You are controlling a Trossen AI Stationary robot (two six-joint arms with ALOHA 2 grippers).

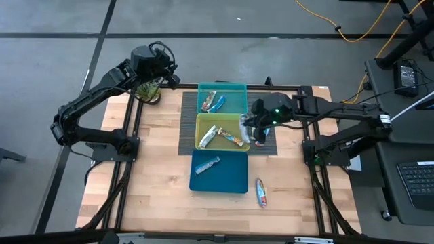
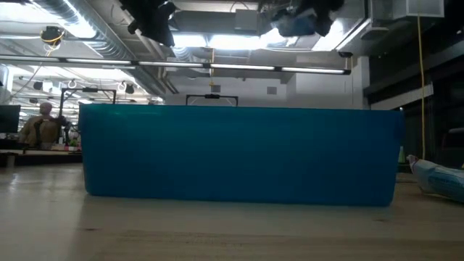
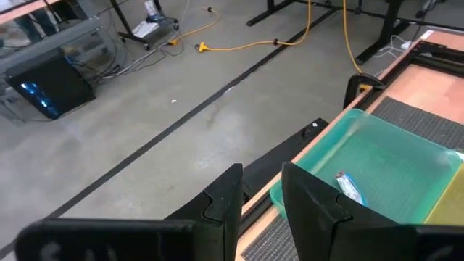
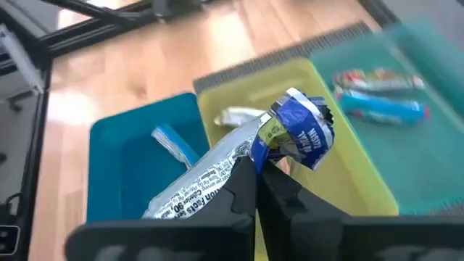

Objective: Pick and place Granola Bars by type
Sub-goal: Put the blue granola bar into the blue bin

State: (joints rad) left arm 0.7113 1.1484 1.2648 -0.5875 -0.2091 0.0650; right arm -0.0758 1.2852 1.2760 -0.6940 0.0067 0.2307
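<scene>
A white-and-blue bar [image 4: 239, 156] is pinched in the closed right claw [image 4: 255, 170], above the yellow bin [image 1: 201, 142]. Bars already lie in all three bins below. Some bars are left on the table nearby. The left claw [image 3: 261, 192], slightly parted and empty, waits beyond the teal bin [image 1: 234, 100].

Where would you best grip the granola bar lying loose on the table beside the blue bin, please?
Across its narrow middle, from straight above. The loose granola bar lies flat on the wood, clear of the blue bin, so the fingers probably fit on both long sides. The right gripper already holds a wrapped bar.
</scene>
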